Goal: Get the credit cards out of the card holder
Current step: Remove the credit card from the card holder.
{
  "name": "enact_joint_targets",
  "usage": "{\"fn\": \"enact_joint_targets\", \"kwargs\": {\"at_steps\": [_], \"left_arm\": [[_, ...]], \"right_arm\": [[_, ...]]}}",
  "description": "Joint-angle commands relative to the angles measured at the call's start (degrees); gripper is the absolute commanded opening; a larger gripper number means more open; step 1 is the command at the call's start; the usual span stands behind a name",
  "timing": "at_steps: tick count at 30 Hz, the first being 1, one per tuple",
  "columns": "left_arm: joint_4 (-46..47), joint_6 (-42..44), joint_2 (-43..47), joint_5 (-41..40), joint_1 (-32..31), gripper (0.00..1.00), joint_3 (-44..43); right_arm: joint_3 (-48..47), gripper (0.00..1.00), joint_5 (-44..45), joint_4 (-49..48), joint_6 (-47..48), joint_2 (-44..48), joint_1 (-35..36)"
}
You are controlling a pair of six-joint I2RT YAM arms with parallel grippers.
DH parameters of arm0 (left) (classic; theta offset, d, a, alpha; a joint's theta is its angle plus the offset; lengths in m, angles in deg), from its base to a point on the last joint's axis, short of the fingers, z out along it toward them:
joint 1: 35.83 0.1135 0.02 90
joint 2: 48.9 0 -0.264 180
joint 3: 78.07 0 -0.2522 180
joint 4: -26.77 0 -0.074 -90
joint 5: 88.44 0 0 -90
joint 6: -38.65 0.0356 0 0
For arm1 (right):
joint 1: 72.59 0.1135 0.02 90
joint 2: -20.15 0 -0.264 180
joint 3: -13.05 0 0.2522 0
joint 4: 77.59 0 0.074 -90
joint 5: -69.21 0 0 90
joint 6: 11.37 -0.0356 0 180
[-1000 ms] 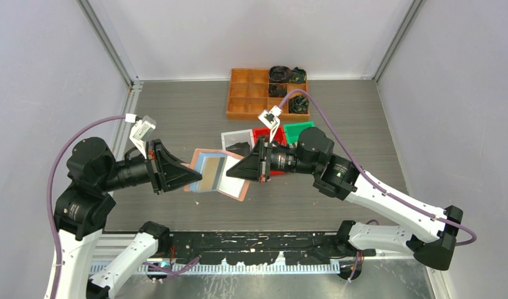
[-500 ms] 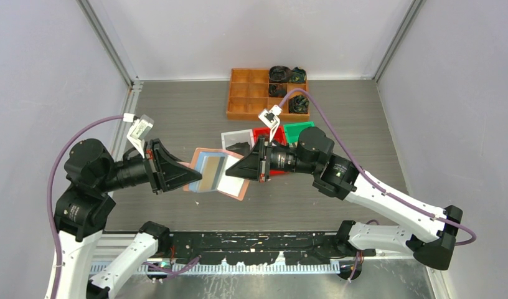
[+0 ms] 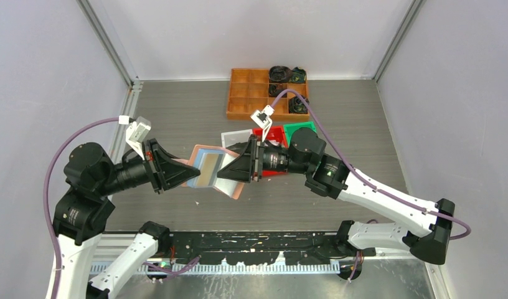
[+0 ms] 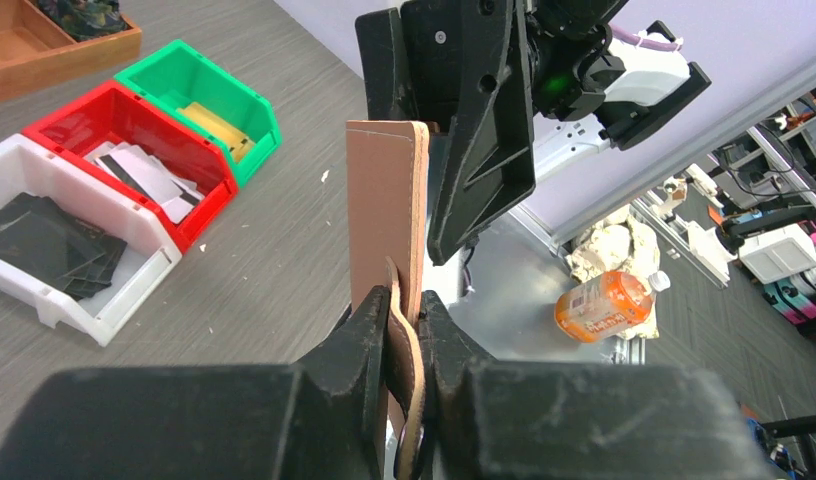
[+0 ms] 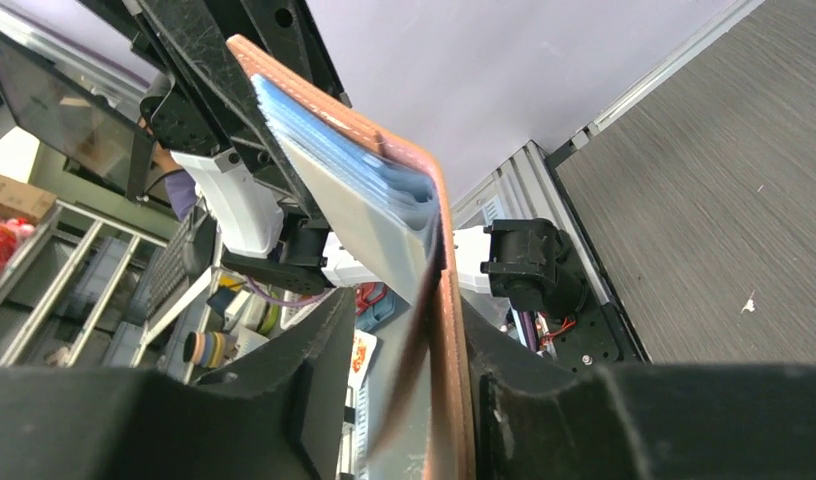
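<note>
Open card holder (image 3: pixel 209 167) hangs above the tabletop (image 3: pixel 177 112) centre. The left gripper (image 4: pixel 404 335) pinches its strap edge; the right gripper (image 5: pixel 409 330) sits spread astride the opposite flap. Floppy, light; credit cards (image 3: pixel 206 179) probably slick, so take an exposed edge.

**Tally: one holder, three bins, one tray**

I count one card holder (image 3: pixel 208 169) and one orange tray (image 3: pixel 248 103). Just in front of that tray are three bins: one white bin (image 4: pixel 94 300), one red bin (image 4: pixel 69 115) and one green bin (image 4: pixel 256 125). The cards (image 4: pixel 44 240) inside overlap too much to count.

Grey wood-grain tabletop (image 3: pixel 177 112); plain pale walls (image 3: pixel 251 31) on three sides; aluminium corner posts (image 3: pixel 110 43); even light.
</note>
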Motion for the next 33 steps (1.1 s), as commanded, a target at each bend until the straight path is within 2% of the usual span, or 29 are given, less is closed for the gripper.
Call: {"fn": "enact_joint_targets", "kwargs": {"at_steps": [1,8,12,18,25,33], "left_arm": [[2.87,1.66,0.96,-2.2,-0.12,0.0,-0.47],[2.41,0.5,0.77,0.74,-0.09,0.0,-0.65],[2.49,-0.88,0.58,1.45,-0.08,0.0,-0.93],[2.3,-3.26,-0.06,2.05,-0.07,0.0,-2.58],[1.36,-1.37,0.36,-1.54,-0.09,0.0,-2.51],[2.19,-3.14,-0.07,0.7,-0.07,0.0,-2.95]], "right_arm": [[-1.17,0.37,2.32,-3.65,0.07,-0.18,1.32],[-0.9,0.08,6.1,-2.9,0.9,0.2,1.81],[0.27,0.01,8.07,-3.28,1.13,1.35,1.79],[3.26,0.01,7.98,-4.78,2.58,3.25,1.8],[6.78,0.01,3.79,-12.17,1.62,4.94,1.84],[7.09,0.01,4.76,-11.84,2.36,5.98,1.72]]}}
